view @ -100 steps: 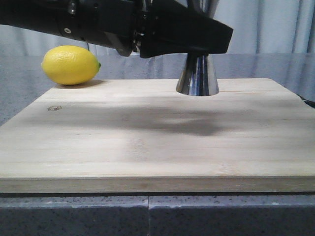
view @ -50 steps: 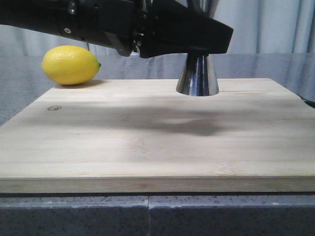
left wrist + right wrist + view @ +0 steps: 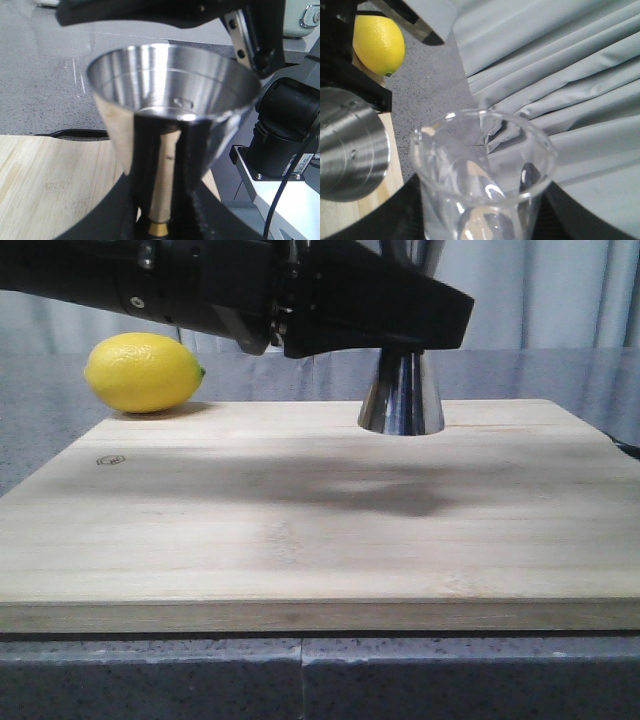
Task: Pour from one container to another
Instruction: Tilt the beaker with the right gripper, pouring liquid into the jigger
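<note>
We see: lemon [image 3: 143,371] bright yellow | board [image 3: 300,530] pale wood grain | jigger [image 3: 401,395] mirror steel, brass-coloured band | beaker [image 3: 482,175] clear | surface [image 3: 560,375] speckled grey | curtain [image 3: 560,65] pale grey | arm [image 3: 230,285] black

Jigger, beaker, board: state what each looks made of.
Jigger: polished steel by its mirror reflections, with a brass-coloured band at the waist. Beaker: clear, likely glass, since the curtain shows through it and its rim glints. Board: pale wood, matte, with visible grain.

Board [image 3: 300,520] front open; jigger [image 3: 401,395], lemon [image 3: 143,371] behind.
</note>
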Controlling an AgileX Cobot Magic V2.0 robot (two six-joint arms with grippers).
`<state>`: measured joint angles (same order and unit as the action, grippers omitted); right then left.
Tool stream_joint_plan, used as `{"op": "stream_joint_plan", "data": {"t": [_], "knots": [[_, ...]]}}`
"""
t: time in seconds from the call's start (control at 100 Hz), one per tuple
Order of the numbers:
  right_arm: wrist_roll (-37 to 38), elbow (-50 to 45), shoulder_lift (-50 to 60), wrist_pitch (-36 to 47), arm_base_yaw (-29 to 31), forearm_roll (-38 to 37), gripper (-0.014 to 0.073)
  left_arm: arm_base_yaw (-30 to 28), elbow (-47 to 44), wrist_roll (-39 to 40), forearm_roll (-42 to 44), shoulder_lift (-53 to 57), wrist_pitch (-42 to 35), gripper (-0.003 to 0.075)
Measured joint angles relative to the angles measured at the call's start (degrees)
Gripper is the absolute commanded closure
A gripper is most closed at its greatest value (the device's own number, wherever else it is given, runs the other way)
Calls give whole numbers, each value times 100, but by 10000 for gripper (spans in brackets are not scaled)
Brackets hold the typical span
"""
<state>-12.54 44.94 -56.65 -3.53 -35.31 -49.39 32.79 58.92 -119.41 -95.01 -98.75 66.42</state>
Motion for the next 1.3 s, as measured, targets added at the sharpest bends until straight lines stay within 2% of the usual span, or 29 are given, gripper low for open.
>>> {"op": "stream_joint_plan", "data": {"t": [1.3], "knots": [[-9, 0, 0, 67, 0, -428, 462, 0, 0, 2, 0, 0, 0, 739]]}}
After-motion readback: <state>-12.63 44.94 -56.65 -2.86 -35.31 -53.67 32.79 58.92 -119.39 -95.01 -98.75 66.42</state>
